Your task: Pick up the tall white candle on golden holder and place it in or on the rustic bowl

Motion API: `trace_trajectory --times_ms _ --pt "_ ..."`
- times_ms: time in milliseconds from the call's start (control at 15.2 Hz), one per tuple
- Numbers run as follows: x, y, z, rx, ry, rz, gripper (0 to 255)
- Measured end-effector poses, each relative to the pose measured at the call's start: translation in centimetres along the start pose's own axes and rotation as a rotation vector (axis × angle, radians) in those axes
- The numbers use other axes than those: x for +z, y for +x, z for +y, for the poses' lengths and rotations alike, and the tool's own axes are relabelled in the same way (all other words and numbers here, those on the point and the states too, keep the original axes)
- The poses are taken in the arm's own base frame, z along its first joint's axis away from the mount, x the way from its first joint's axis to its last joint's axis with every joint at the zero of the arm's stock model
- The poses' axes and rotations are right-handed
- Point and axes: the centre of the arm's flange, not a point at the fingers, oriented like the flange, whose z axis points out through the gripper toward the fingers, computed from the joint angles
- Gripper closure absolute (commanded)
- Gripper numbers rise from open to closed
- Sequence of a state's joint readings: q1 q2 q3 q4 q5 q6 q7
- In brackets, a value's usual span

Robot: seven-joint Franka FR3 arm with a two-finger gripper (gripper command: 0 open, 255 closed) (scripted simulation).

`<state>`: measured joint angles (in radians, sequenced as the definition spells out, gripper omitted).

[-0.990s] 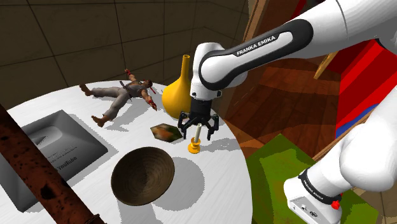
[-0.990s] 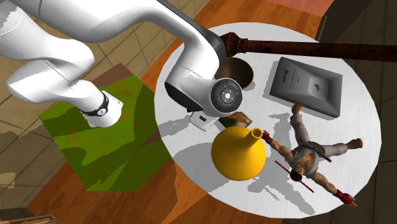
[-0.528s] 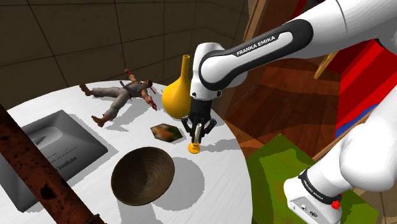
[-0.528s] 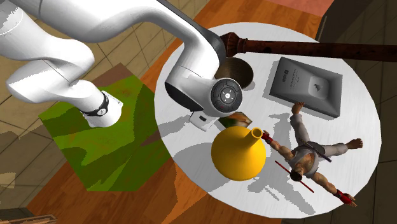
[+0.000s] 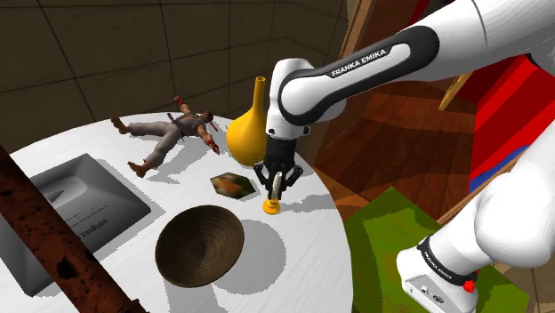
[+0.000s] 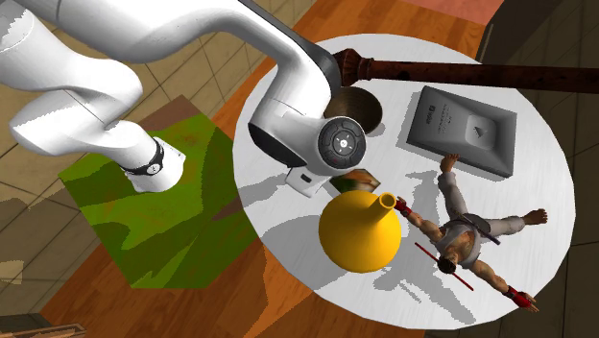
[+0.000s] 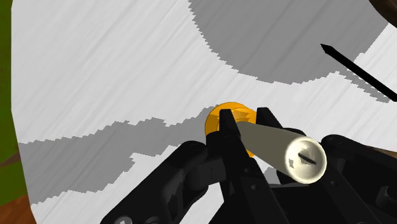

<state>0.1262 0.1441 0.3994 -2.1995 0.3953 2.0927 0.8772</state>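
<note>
round white table (image 5: pixel 302 258) under white arm (image 5: pixel 356 71). yellow vase (image 5: pixel 247 132) just behind gripper (image 5: pixel 275 188). dark brown bowl (image 5: pixel 199 245) near gripper, toward shoulder view's lower left. black fingers (image 7: pixel 224 137) clamped on pale candle (image 7: pixel 280 143), upright between them; its orange holder (image 7: pixel 224 114) sits below fingertips, on table.

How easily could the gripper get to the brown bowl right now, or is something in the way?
Probably yes, it can. The gripper, shut on the candle, stands beside the bowl with bare table between them, and nothing lies in the bowl.
</note>
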Motion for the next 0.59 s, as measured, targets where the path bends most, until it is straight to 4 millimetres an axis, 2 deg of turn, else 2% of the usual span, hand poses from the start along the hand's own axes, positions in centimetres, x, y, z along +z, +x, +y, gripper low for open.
trace_trajectory --times_ms 594 --pt "-4.1 -1.9 -0.1 0.0 0.0 0.0 255"
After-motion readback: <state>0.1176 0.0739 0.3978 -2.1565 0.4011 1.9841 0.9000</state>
